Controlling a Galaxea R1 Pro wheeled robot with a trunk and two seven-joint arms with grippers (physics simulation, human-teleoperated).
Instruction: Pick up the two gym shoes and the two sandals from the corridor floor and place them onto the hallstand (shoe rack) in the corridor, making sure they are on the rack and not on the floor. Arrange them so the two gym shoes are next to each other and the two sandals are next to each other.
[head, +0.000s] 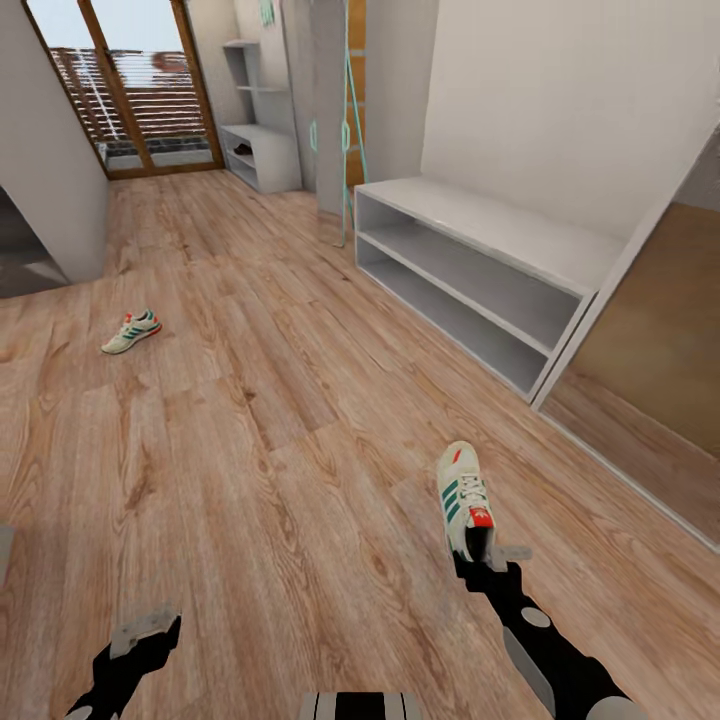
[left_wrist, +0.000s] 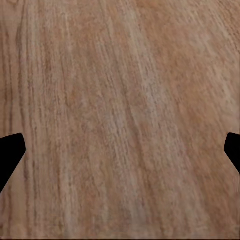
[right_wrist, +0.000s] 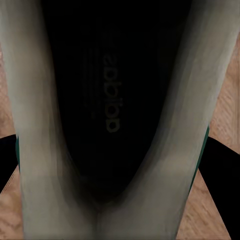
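Sneaker (head: 463, 497): light, soft upper, stiff sole; right gripper (head: 482, 549) clamped on heel, near shoe rack (head: 480, 262); left gripper (head: 140, 630) spread, empty.

The gym shoe (head: 464, 500) at the right hand (head: 492, 553) is white with green side stripes and a red-orange heel patch; its inside (right_wrist: 112, 100) is black. The corridor floor (head: 300, 450) is light brown wood grain, the hallstand (head: 480, 270) pale grey.

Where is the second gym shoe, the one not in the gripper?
In the head view, the loose gym shoe lies on the corridor floor at far left, well away from the hallstand.
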